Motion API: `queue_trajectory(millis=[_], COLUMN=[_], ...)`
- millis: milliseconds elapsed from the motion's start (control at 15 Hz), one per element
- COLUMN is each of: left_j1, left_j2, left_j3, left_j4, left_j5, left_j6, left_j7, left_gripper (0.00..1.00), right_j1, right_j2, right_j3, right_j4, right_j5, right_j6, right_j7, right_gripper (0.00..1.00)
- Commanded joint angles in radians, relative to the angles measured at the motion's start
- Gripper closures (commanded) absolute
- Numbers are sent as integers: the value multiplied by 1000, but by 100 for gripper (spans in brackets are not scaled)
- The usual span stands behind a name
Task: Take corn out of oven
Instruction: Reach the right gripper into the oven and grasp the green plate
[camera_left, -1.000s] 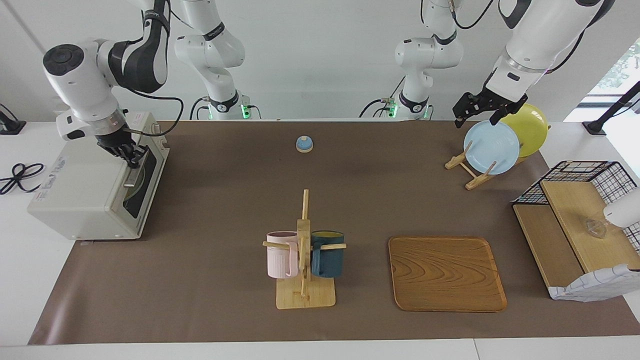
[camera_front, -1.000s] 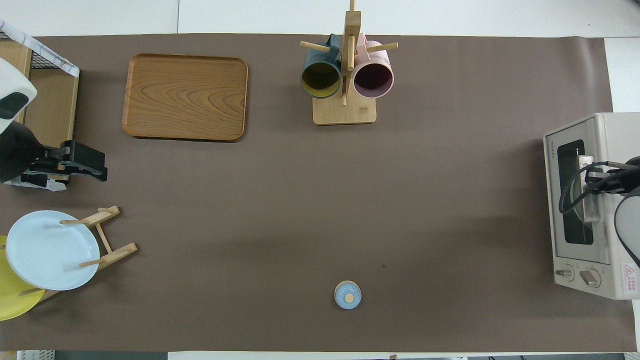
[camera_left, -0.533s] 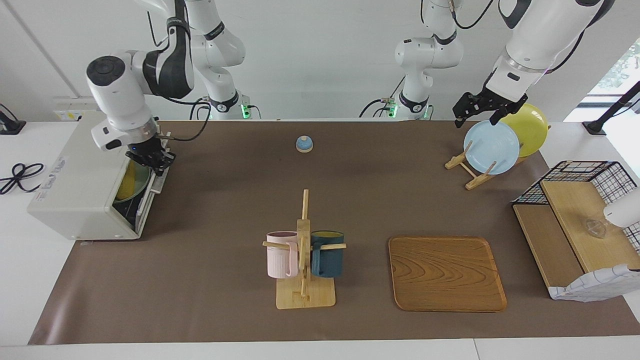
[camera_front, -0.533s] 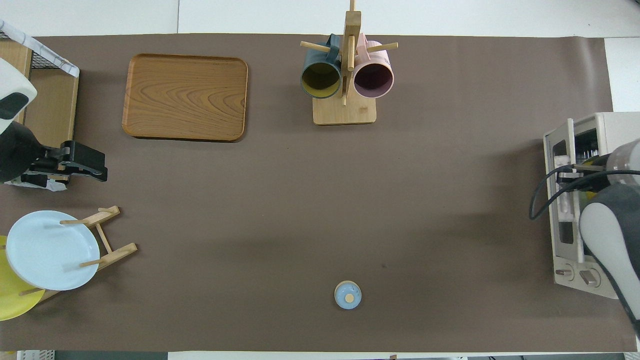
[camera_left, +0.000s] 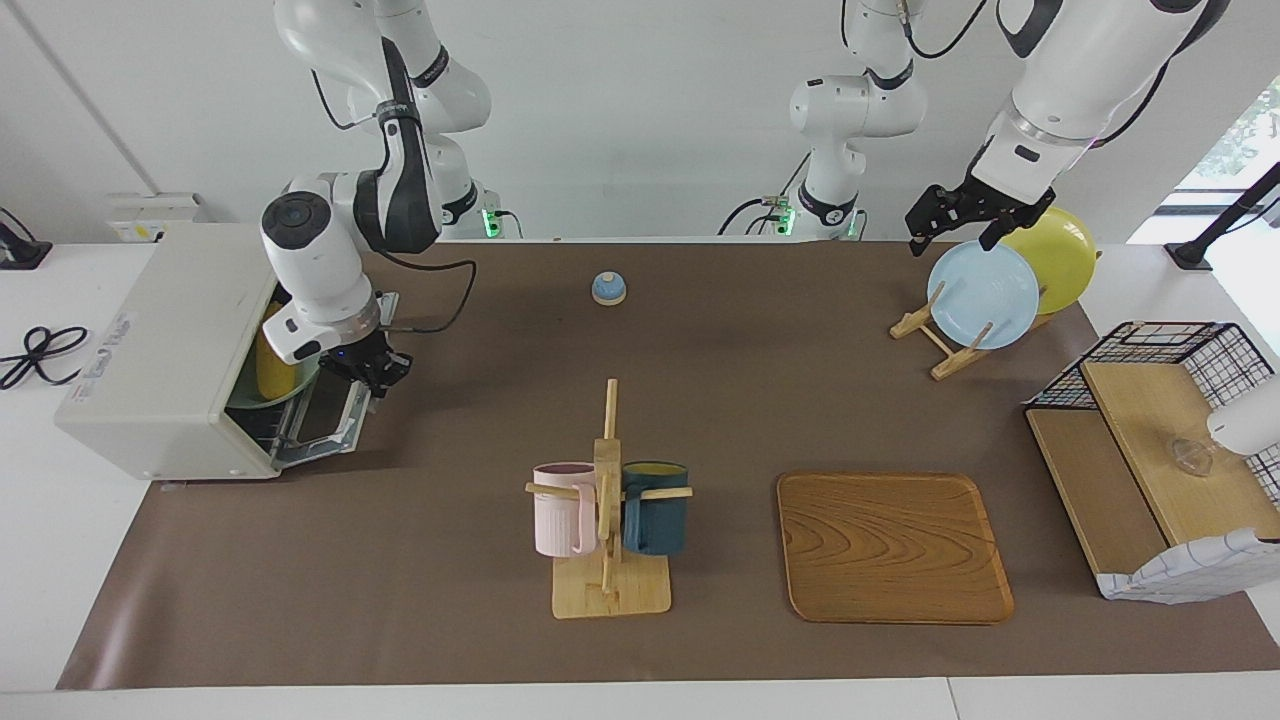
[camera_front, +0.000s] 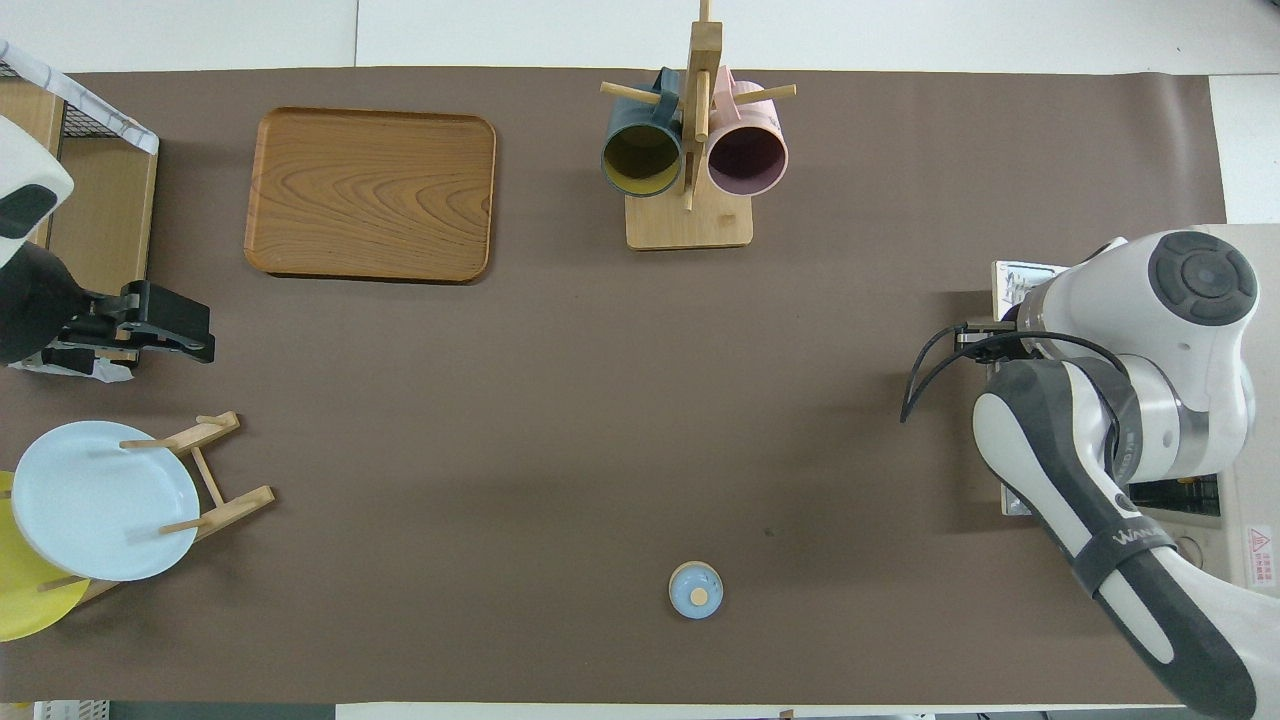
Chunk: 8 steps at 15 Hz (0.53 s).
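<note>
two arms in frame. right gripper (camera_left: 372, 372) at left of facing view, shut empty against oven (camera_left: 160, 350) door, door swung down. corn (camera_left: 272, 366) visible inside oven. left gripper (camera_left: 965, 222) upper right, jaws released, waiting high beside blue plate (camera_left: 982, 294).

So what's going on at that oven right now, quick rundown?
Right end effector shut empty against the door, oven door open. Corn inside on a plate, untouched. Left end effector open, waiting high beside the plate rack.

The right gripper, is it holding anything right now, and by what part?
The right gripper holds nothing; it is shut against the oven door, at the door's top edge. The left gripper holds nothing.
</note>
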Motion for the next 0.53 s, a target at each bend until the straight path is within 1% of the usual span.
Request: queue_trajectory(millis=[0, 133, 467], left_j1=[-2, 0, 0], left_j2=[-13, -13, -13], left_j3=[5, 5, 7], left_j4=[-14, -14, -14], left_j5=[-10, -10, -10], left_j6=[1, -1, -1], left_j7=[-1, -1, -1], left_gripper=[0, 0, 0], right_j1=[-15, -12, 22], right_j2=[47, 68, 87], right_j3=[-24, -24, -23], right_j4=[7, 9, 9], right_j5=[9, 45, 50], right_j6=[61, 65, 88], right_j7=[-13, -12, 14], right_gripper=[100, 100, 100])
